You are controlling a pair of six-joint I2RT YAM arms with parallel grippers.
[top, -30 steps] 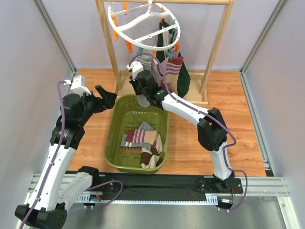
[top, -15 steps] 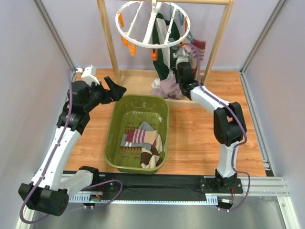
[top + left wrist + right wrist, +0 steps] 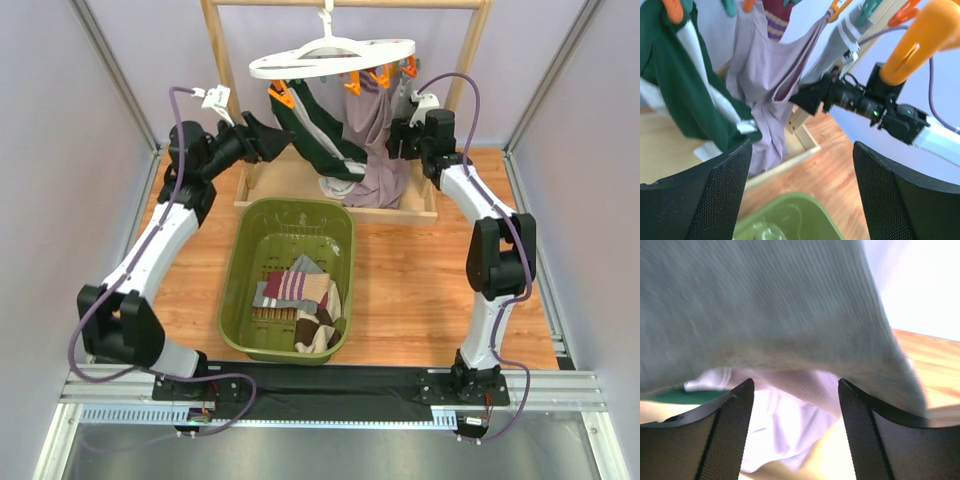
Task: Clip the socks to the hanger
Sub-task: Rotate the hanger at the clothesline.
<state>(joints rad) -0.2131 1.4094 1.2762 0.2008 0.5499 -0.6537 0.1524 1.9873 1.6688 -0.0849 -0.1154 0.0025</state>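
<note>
While both claws hang released, left claw by orange clip on hanger, right claw at lilac sock over table's far edge, check clip bite, then grab striped sock fm basket, mid-table.

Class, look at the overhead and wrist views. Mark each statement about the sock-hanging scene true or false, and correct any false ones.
1. The olive-green basket has socks in it. True.
2. The hanger lies flat on the table. False: it hangs by its hook from the wooden rack.
3. A dark green sock hangs from the hanger. True.
4. The left gripper is shut on a sock. False: its jaws stand open with nothing between them.
5. The hanger carries orange clips. True.
</note>
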